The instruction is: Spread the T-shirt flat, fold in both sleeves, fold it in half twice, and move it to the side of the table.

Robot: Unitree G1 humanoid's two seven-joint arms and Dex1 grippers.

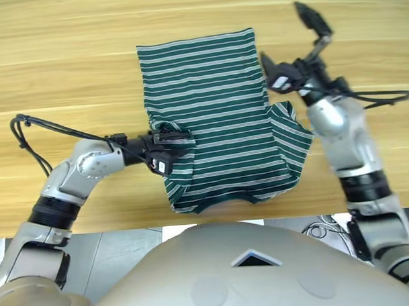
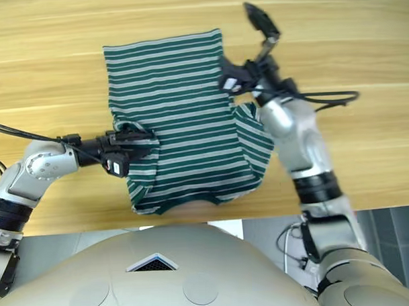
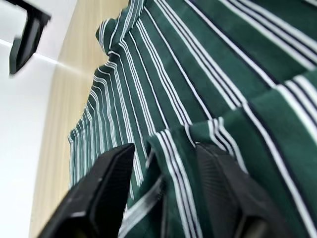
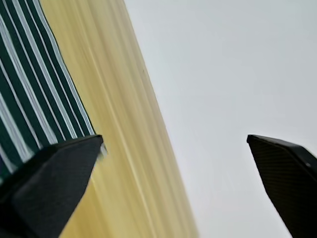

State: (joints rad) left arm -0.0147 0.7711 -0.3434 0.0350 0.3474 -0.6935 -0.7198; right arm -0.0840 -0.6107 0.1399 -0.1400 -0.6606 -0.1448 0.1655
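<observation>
Striped green cloth bunches right up against my left wrist camera: a ridge of the T-shirt sits pinched between the two dark fingers of my left hand, which is clamped on it. From my head I see that this grip lies on the shirt's left edge, about halfway along its length, where the fabric is drawn inward over the body and rumpled into a small fold. The shirt lies on the pale wooden surface, roughly in the middle in front of me. Its far edge is straight and flat, and its near end reaches almost to the surface's edge closest to me. The far half lies smooth, while the near half is creased. On the right side the right sleeve spills outward, loosely crumpled, beside my right forearm. My right hand is raised over the shirt's far right part with its fingers spread wide apart and nothing between them. One finger points up and away over bare wood, and the other sits close to the shirt's right edge; I cannot tell whether it touches the cloth. A black cable loops off my left arm and rests on the wood well to the left of the shirt.
</observation>
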